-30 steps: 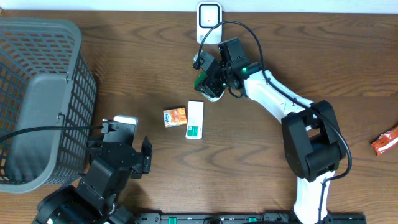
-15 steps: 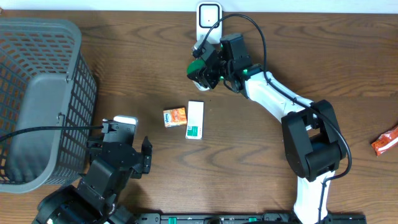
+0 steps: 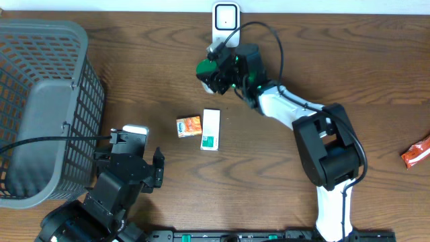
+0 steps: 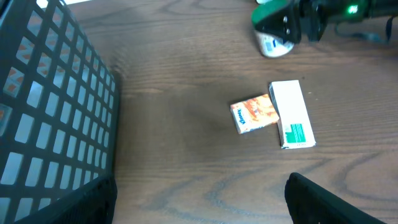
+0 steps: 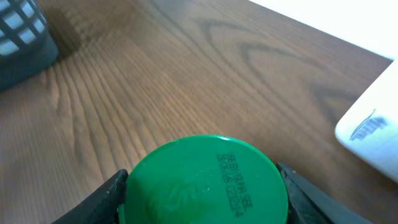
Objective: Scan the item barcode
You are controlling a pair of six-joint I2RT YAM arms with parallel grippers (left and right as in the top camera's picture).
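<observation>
The right gripper (image 3: 216, 71) is clamped on a small round container (image 3: 208, 68). From its wrist camera, the dark fingers (image 5: 107, 198) press in on either side of the smooth, glossy green lid (image 5: 202, 180), which has a tiny date code stamped in black. From the left wrist camera the container's body looks white with a patch of blue print, and it sits tipped in the grip. It is held near the middle of the table's far edge, just in front of the scanner (image 3: 226, 19). The scanner is an upright white plastic block with rounded corners and a dark window in its face, and a black cable loops away from the right gripper's wrist camera.

The table (image 3: 336, 74) is dark brown wood with a bold wavy grain. Near its centre lie two flat packs touching side by side: a small orange packet (image 3: 189, 126) that looks soft and wrapped, and a long white carton (image 3: 210, 129) with crisp edges and a green printed panel at its near end.

A grey plastic basket (image 3: 40, 101) with square-mesh walls fills the far left corner. At the right edge lies a crinkled red-orange wrapper (image 3: 416, 152).

The left gripper (image 3: 138, 149) sits toward the near left corner with its black jaws spread wide and nothing between them.
</observation>
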